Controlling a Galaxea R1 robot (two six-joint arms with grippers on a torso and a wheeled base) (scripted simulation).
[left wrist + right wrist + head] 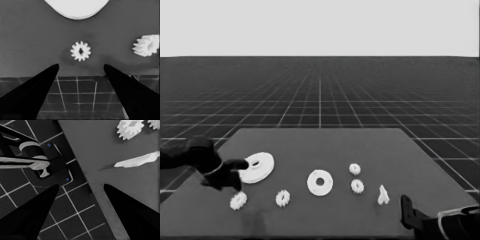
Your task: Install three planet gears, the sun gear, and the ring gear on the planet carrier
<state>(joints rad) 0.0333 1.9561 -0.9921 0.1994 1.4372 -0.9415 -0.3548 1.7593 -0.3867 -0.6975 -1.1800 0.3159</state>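
Head view: the left gripper (235, 175) sits at the left of the frame, over the table's (325, 145) left end. The larger round part (257, 167) lies just right of it and one gear (238, 200) just below it. A second gear (283, 198) lies lower centre-left, the smaller round part (320, 182) at the centre, two more gears (355, 169) (357, 186) right of it, and a thin white piece (383, 195) farther right. Nothing sits on the smaller round part yet, so the first gear looks to be the step in hand. The right gripper (406, 210) is parked at the lower right.

Left wrist view: the left gripper's fingers (37, 85) are spread wide, holding nothing, with the gear (80, 51) centred beyond the gap. To take it well, I would come down straight with a finger on each side and close on the teeth evenly. The larger round part's edge (76, 8) at the top and the second gear (147, 45) at the right stand apart, leaving room.

Right wrist view: the right fingers (37, 205) are spread and empty over the table corner. The thin piece (137, 160) and two gears (130, 128) (154, 123) lie in the upper right. Dark machinery (37, 162) shows at the upper left.
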